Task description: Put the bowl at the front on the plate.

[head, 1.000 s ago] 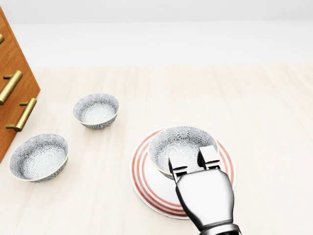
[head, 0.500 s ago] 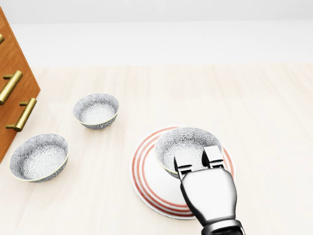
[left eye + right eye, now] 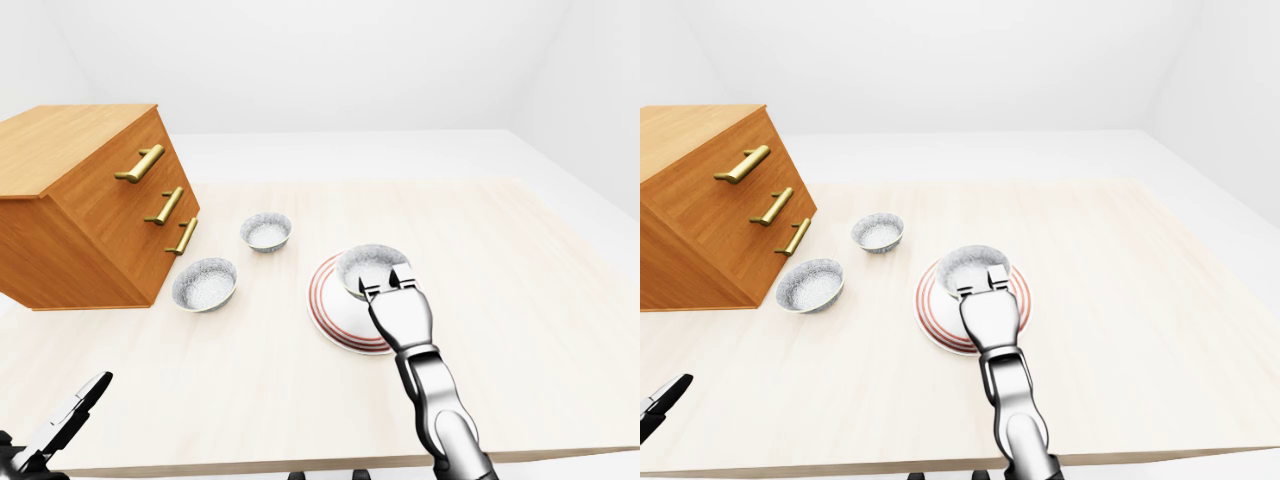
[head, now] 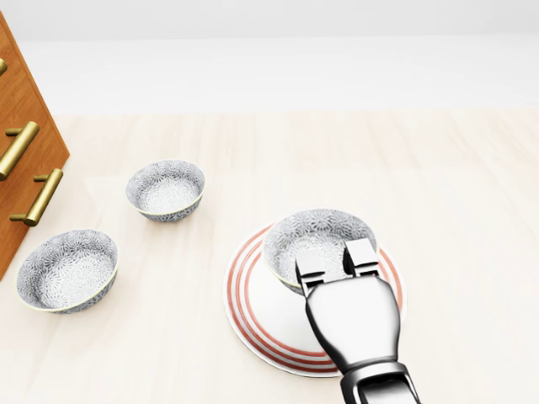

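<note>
Grips a grey-patterned bowl (image 4: 316,236) by its lower rim with the right hand (image 4: 337,263), chrome arm rising from the bottom edge of the head view. Two fingers (image 4: 312,273) hooked over the edge and into the hollow, pinching the rim; thumb hidden beneath. Holds the bowl over a red-ringed plate (image 4: 253,324), toward the plate's upper right in the head view, the bowl covering the plate's top rim. Impossible to tell whether resting on the plate or poised just above it. Plate flat on a pale wooden table (image 4: 455,185). To the left in the head view, well apart from the plate, two more patterned bowls, both upright on the table: an upper bowl (image 4: 165,189) and a lower bowl (image 4: 67,269), the latter near a wooden chest of drawers (image 3: 90,215) with brass handles (image 3: 140,163). Low in the left-eye view's bottom-left corner, the left hand (image 3: 70,415), above the table's front edge and touching nothing; cannot tell whether spread or pressed together.
</note>
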